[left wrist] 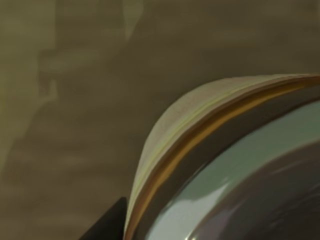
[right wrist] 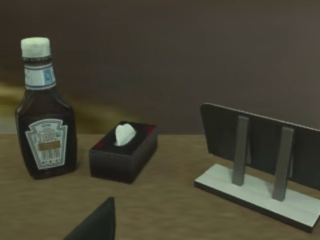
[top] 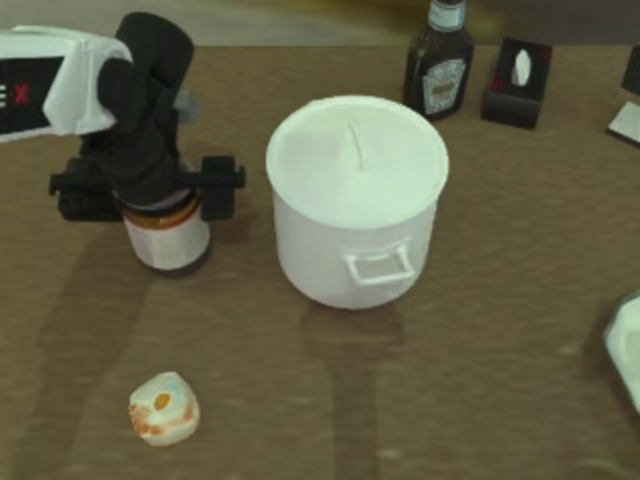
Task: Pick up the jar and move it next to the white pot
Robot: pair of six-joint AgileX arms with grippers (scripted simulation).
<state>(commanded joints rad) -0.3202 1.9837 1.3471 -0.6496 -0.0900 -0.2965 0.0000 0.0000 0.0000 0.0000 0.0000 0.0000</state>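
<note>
The left gripper [top: 148,190] apparently clamps the jar [top: 168,235] near the table's [top: 480,300] left edge; a loose hold could tip it toward the white pot [top: 355,200].

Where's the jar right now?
In the top view, the jar stands left of the white pot, apart from it, under the left gripper.
</note>
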